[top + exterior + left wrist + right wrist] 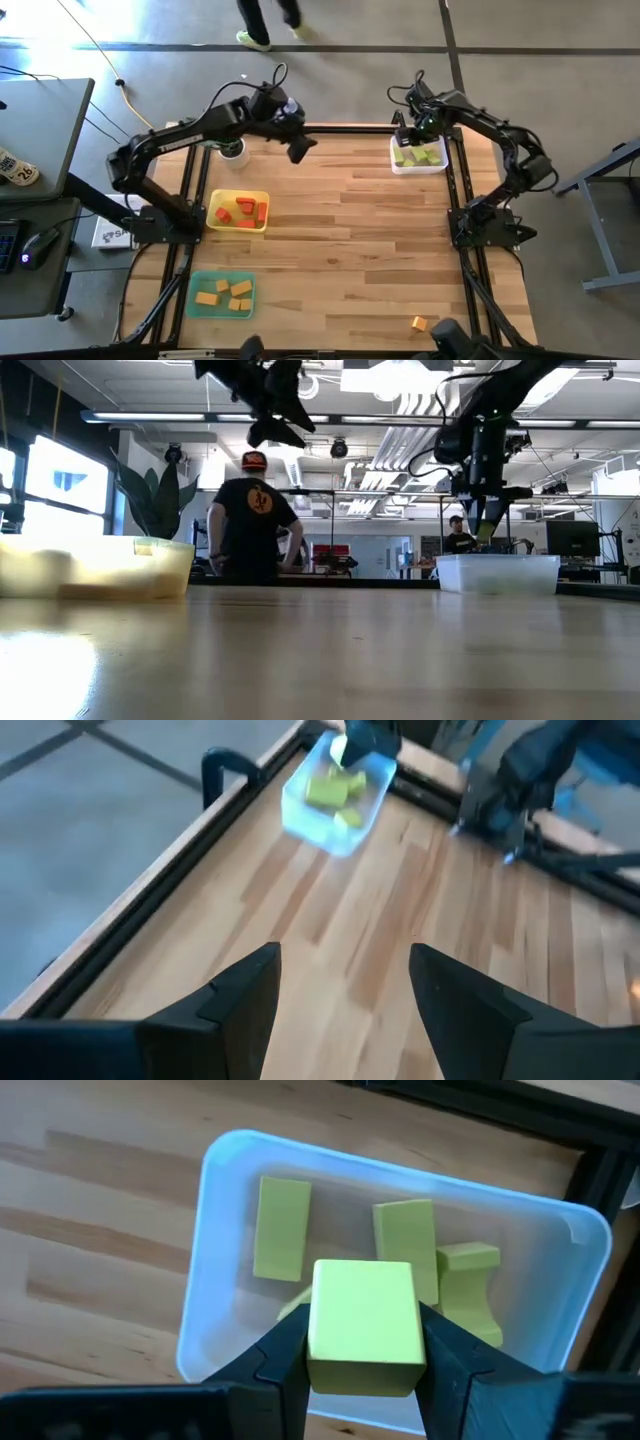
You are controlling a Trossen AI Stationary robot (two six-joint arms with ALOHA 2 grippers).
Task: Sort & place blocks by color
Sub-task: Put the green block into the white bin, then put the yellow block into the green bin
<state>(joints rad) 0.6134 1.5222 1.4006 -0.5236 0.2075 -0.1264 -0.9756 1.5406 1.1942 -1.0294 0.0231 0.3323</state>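
Over the clear tray (pixel 215 1170) holding four green blocks (pixel 281 1226), the right hand (pixel 362 1342) clamps a fifth; left hand (pixel 343 985) apart.

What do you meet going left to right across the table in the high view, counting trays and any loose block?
Green tray of orange blocks → yellow tray of red blocks → loose orange block near the front edge; the clear tray of light green blocks overlaps its span.
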